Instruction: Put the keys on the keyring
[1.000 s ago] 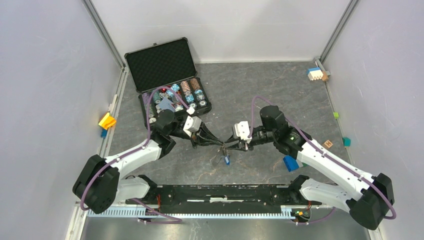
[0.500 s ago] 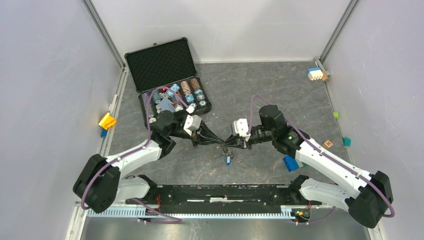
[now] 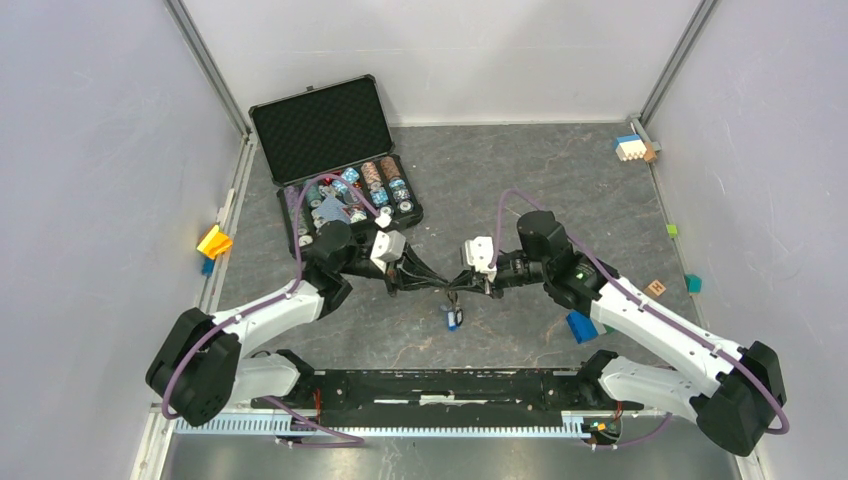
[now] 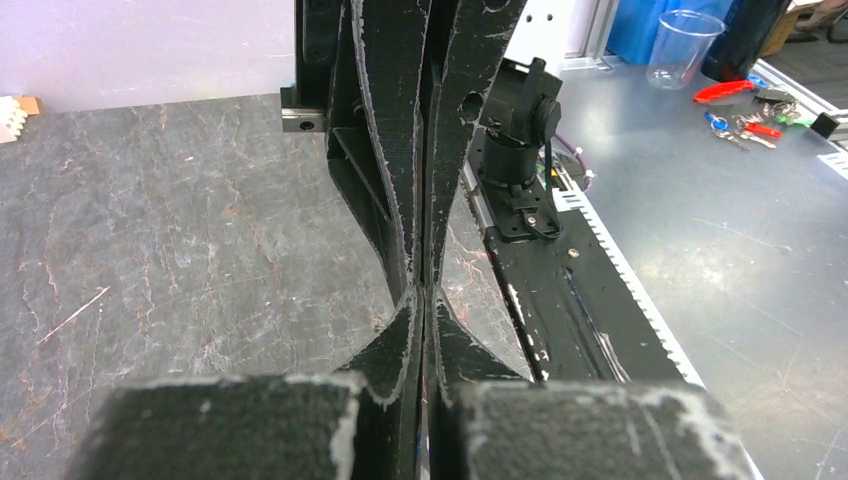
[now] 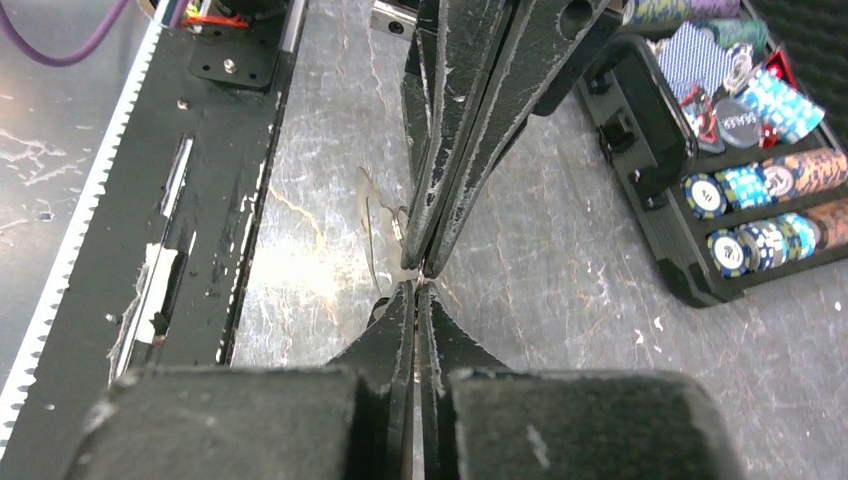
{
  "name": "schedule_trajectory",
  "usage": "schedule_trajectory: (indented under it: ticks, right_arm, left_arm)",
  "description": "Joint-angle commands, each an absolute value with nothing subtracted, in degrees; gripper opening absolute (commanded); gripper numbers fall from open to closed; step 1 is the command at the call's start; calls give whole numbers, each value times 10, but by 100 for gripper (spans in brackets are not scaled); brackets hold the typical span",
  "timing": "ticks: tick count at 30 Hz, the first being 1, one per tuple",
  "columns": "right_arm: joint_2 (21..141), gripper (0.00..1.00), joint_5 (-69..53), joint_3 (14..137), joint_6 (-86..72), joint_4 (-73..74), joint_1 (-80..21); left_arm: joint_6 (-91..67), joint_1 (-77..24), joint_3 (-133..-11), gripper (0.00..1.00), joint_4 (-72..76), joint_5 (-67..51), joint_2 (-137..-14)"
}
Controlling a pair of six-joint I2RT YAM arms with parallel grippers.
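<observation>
Keys (image 3: 453, 318) are showing in the top view only as a small blue-tagged cluster, just on the near side of the spot where the two end effectors are meeting, around the middle of the desk (image 3: 520, 180). Whether the cluster is hanging or lying on the desk cannot be told. The left end effector (image 3: 437, 287) and the right end effector (image 3: 467, 285) are pointing at each other, tips touching. Each wrist view is showing its own fingers pressed together, and whatever they are pinching is too small to make out. In the right wrist view a thin pale ring (image 5: 368, 235) is curving out just beside the meeting tips. An open case (image 3: 320, 128) of chips is sitting behind the left arm.
</observation>
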State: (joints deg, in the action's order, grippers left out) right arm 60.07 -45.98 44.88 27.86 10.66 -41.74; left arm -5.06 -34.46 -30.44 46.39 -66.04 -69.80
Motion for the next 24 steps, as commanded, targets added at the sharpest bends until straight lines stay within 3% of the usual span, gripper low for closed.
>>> schedule_trajectory:
  ticks: [1, 7, 12, 16, 24]
  right_arm:
    - [601, 0, -419, 492, 306, 150, -417]
    - [638, 0, -365, 563, 341, 247, -429]
    - [668, 0, -308, 599, 355, 301, -454]
    - [691, 0, -280, 628, 361, 334, -464]
    - [725, 0, -258, 667, 365, 375, -480]
  left_arm:
    - [56, -341, -327, 2, 362, -660, -688]
    - [238, -341, -404, 16, 102, -625, -689]
    - [304, -342, -441, 34, 11, -590, -690]
    - [323, -343, -449, 39, 4, -575, -689]
    - [296, -344, -436, 40, 40, -578, -691]
